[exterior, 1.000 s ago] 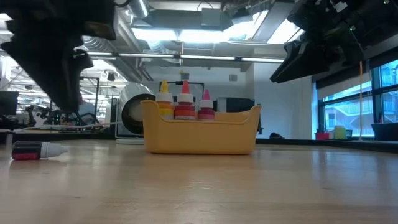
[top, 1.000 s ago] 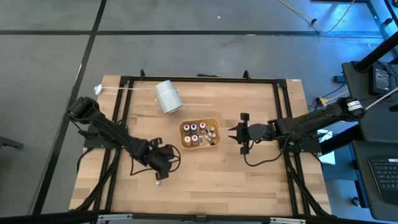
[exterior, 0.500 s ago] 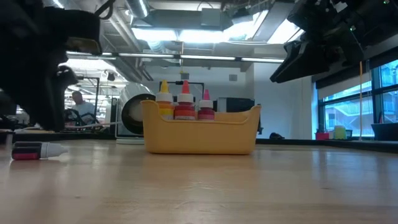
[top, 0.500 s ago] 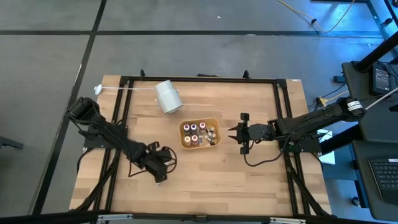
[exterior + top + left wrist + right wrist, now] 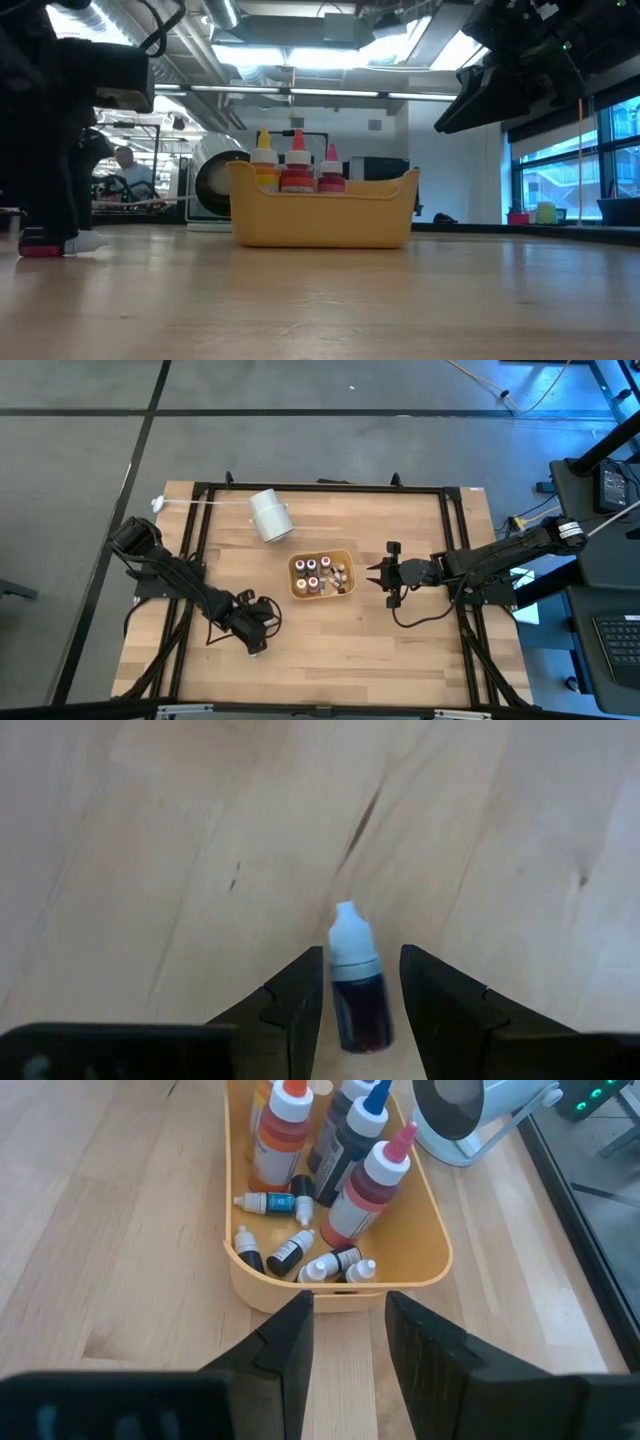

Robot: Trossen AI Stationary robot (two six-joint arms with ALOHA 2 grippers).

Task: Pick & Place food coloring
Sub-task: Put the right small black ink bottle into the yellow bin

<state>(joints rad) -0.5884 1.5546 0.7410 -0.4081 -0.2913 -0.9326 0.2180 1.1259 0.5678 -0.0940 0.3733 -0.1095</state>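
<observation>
The food coloring bottle (image 5: pixel 355 988) lies on its side on the tabletop (image 5: pixel 340 640), at the near left, well apart from the orange tray (image 5: pixel 321 574) that holds the other bottles (image 5: pixel 330 1180). The left gripper (image 5: pixel 360 1005) has dropped lower than a second ago and now straddles the bottle, its fingers (image 5: pixel 297 1000) parted on either side without clamping it. The right gripper (image 5: pixel 345 1342) has not moved, hovering unclenched and empty just right of the tray. A white cylinder (image 5: pixel 269 515) lies just behind and left of the tray.

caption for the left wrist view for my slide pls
Left gripper open around a small red food coloring bottle lying on the wooden table.
</observation>
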